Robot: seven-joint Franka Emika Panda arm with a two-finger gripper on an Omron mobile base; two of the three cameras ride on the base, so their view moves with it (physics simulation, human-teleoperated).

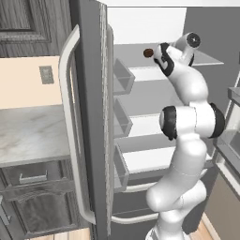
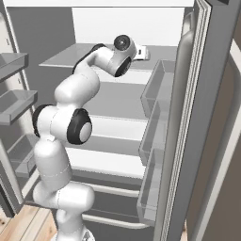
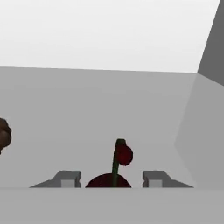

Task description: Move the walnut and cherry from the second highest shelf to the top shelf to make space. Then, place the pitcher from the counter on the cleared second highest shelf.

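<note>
wall [image 1: 28, 82]: peach | floor [image 2: 23, 221]: wood planks | cabinets [image 1: 33, 197]: dark grey

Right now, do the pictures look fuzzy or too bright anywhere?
Hand view: the cherry is sharp, but the fridge's back wall is washed out nearly white. Left base view: the walnut is small and a bit soft-edged. Right base view: even light, faint shadows under the shelves, no glare.

The left base view looks from behind the arm, forward past the open door into the fridge at frame right; the right base view sees the same shelves from the other side; the hand view sits close, low over a shelf
</note>
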